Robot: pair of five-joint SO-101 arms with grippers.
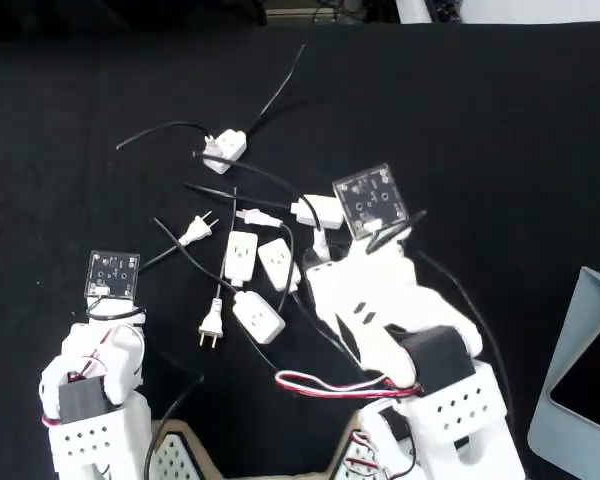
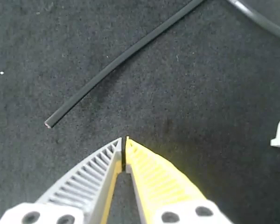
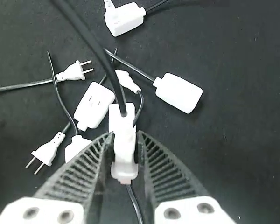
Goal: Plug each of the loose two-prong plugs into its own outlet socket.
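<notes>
Black counter (image 1: pixel 480 120). Your right claw (image 3: pixel 124 135) grasps a white plug; one loose plug (image 3: pixel 47 154) lies near that plug. Your left claw (image 2: pixel 124 140) is clenched, empty.

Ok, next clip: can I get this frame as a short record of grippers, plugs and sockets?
left gripper: shut, empty, over bare table, near a cord end
right gripper: shut on held plug
far plug: loose, prongs bare
near plug: loose, prongs bare
free sockets: several, nothing plugged in
</notes>
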